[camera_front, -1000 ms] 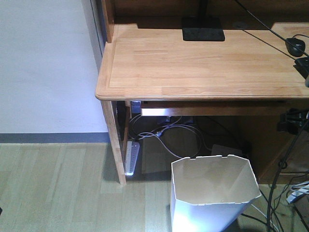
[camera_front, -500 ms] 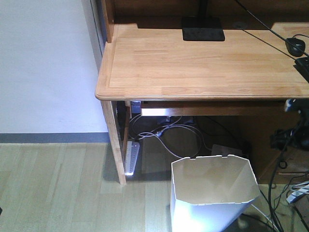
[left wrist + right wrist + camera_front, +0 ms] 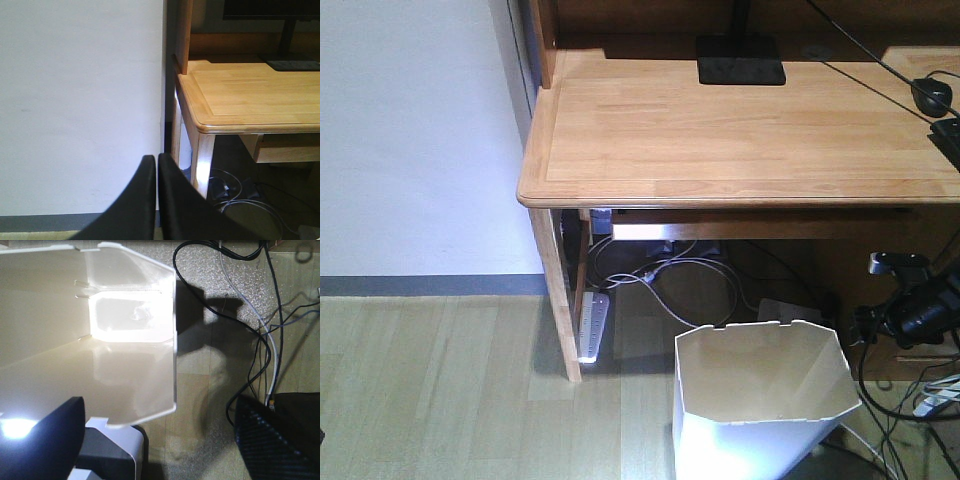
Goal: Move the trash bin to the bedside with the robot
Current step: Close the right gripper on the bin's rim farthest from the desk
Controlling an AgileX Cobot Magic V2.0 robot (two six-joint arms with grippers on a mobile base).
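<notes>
The white trash bin (image 3: 765, 375) stands upright and empty on the wooden floor, in front of the desk. My right gripper (image 3: 872, 325) hangs low beside the bin's right rim. In the right wrist view this gripper (image 3: 160, 440) is open wide. One finger is over the bin's cream inside (image 3: 100, 365) and the other is outside it, with the rim edge between them and untouched. My left gripper (image 3: 156, 170) is shut with nothing in it and faces the white wall. The bedside is out of view.
A light wooden desk (image 3: 740, 130) with a black monitor base (image 3: 740, 60) stands just behind the bin. Under it are a power strip (image 3: 592, 325) and tangled cables (image 3: 260, 340). A desk leg (image 3: 555, 290) stands to the bin's left. A white wall (image 3: 410, 140) fills the left.
My right arm has dropped from desk height at the right edge down and leftward to the bin's right rim. The bin and the left gripper have not moved.
</notes>
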